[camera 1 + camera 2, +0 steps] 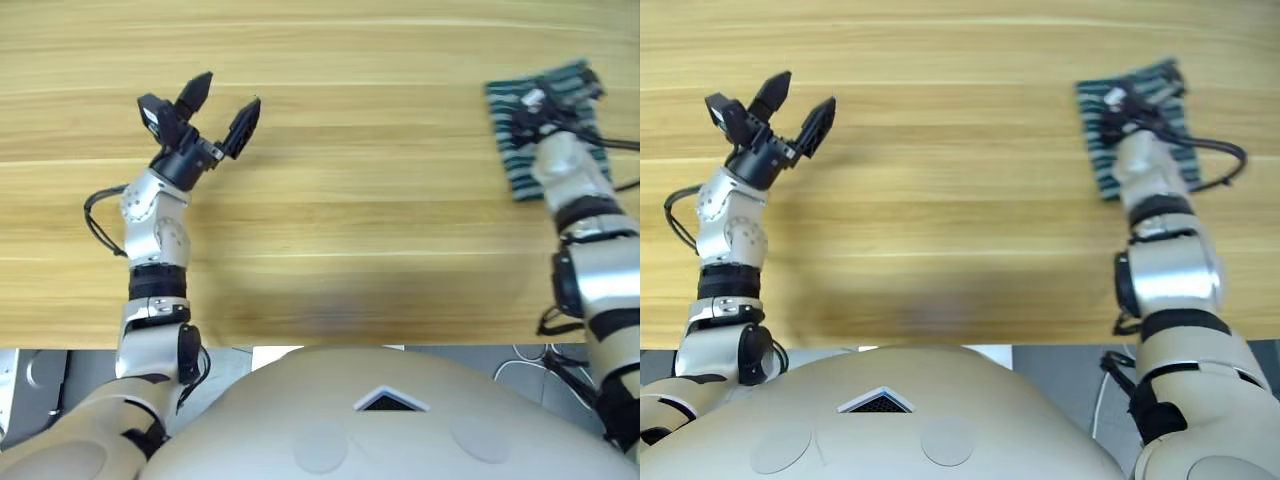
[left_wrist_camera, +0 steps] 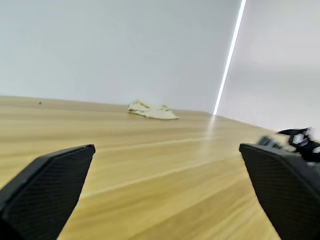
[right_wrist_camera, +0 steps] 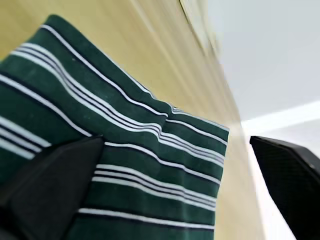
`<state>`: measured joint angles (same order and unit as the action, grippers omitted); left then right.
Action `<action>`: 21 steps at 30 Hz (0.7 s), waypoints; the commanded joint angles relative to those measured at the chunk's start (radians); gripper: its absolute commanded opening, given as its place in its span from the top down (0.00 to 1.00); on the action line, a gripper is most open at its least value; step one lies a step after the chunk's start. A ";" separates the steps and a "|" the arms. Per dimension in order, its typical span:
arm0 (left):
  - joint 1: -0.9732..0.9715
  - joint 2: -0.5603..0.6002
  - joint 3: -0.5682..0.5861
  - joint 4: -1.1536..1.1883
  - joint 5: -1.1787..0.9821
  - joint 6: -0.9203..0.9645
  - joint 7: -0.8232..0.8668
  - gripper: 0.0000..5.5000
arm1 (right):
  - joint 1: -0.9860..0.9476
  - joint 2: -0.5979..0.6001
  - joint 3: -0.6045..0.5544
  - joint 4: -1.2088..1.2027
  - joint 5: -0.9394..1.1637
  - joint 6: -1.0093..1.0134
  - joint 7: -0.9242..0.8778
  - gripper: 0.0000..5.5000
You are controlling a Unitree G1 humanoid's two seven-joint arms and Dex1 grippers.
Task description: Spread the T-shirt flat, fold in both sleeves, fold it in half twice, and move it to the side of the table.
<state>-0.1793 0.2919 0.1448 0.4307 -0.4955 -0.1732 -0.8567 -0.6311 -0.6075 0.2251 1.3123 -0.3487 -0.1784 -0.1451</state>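
The T-shirt (image 3: 150,150) is seen to be dark green, crossed by thin white stripes set singly and in threes. The worktop (image 1: 380,200) is coloured a light honey wood, streaked with paler and darker grain bands. The left gripper (image 1: 230,90) and the right gripper (image 3: 175,142) are finished in black, with a fine woven texture. A crumpled cloth (image 2: 151,110) is shown in pale cream.
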 commanded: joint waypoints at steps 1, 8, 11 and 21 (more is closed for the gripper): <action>0.019 -0.010 -0.011 -0.013 0.050 -0.031 0.014 0.02 | 0.108 -0.030 -0.041 0.054 0.023 0.062 0.083 0.02; -0.029 -0.026 -0.020 0.127 0.148 -0.120 0.067 0.02 | 0.096 -0.089 -0.117 0.003 0.058 -0.082 0.026 0.02; -0.087 -0.016 -0.050 0.264 0.318 -0.251 0.232 0.02 | 0.097 -0.138 -0.125 -0.115 0.030 -0.166 -0.109 0.02; -0.267 -0.042 -0.027 0.540 0.379 -0.380 0.385 0.02 | 0.190 0.036 -0.137 -0.766 0.061 -0.239 -0.063 0.02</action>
<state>-0.3814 0.2617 0.1097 0.8688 -0.1456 -0.5511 -0.5271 -0.4090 -0.6725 0.0532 0.4728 -0.3678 -0.3568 -0.3041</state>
